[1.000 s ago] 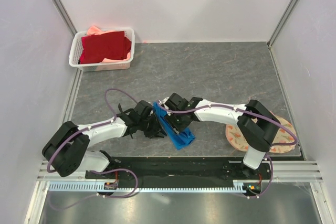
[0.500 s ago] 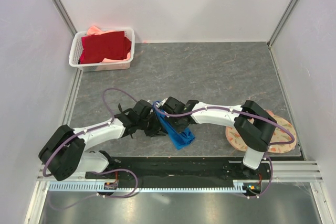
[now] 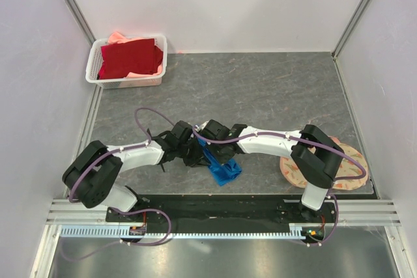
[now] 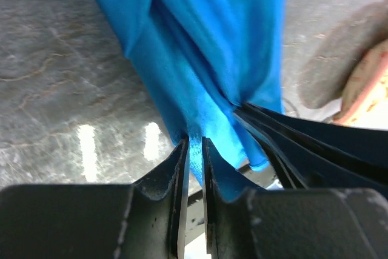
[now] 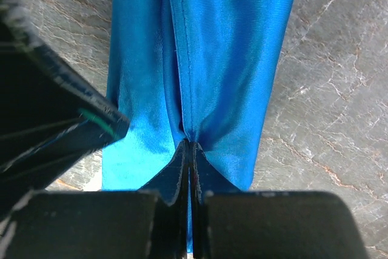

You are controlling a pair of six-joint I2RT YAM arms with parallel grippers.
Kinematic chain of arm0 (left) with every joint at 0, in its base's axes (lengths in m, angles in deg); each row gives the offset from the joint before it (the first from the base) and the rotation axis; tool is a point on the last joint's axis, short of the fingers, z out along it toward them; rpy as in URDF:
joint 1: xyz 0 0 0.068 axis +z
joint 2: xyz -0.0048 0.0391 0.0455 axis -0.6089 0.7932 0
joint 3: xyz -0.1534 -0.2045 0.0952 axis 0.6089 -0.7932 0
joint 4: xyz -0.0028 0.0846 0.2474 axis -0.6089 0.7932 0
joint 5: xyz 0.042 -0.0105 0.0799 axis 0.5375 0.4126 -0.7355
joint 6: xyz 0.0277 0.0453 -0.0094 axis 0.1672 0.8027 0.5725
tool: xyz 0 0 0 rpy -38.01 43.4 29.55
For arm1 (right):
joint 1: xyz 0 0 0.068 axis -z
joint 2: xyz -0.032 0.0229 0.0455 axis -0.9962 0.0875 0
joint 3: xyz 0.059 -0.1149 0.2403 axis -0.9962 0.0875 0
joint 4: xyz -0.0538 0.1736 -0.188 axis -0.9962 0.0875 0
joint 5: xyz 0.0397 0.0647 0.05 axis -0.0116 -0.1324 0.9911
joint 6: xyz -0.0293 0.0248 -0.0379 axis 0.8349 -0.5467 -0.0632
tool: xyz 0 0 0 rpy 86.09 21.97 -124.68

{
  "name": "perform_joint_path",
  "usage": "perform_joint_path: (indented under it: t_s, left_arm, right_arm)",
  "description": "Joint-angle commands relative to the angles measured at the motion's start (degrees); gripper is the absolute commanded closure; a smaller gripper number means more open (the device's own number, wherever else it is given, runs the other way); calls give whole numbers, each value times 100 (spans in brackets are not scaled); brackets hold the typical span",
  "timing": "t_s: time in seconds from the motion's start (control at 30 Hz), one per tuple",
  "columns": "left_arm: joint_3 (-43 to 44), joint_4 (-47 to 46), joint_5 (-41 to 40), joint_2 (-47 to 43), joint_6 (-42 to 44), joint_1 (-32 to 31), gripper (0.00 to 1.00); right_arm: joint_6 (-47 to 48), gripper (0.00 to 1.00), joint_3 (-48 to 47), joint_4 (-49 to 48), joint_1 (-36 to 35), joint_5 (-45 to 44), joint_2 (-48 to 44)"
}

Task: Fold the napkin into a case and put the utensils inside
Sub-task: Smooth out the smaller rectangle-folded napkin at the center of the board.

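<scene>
The bright blue napkin point(image 3: 225, 171) lies as a long narrow folded strip near the table's front middle. Both grippers meet over its middle. My left gripper point(image 3: 195, 155) is shut on a thin fold of the napkin point(image 4: 206, 40), and cloth fills the narrow gap at the left gripper point(image 4: 194, 144). My right gripper point(image 5: 191, 145) is shut tight on a seam ridge of the napkin point(image 5: 230, 47). Dark thin blades point(image 4: 315, 141) converge on the cloth from the right. They are my right gripper's fingers.
A white basket point(image 3: 124, 84) holding a dark red cloth point(image 3: 130, 56) stands at the back left. A round peach floral mat point(image 3: 352, 161) lies at the front right, partly under the right arm. Walls close in both sides.
The right jaws have closed onto the napkin. The left jaws have narrowed on their fold. The left arm's elbow has swung inward to the right, and the cloth strip looks slightly more bunched.
</scene>
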Motion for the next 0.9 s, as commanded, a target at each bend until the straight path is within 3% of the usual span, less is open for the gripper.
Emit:
perform_joint_path:
  t_s: [0.0,0.37,0.47,0.87]
  left_arm:
    - [21,-310,-113,148,-126,6,80]
    - [-49,-345,-184,306,-161,-125,82]
    - [-58,-363,-184,359,-179,-152,83]
    - [-137,-355,-298,175,-214,-249,85]
  right_arm:
    - [-248,100,-130,-35,-40,-36,-345]
    - [-565,100,-350,88,-40,341,-494]
    - [-793,100,-297,-26,-40,798,-407]
    - [-1461,100,300,-887,21,922,-125]
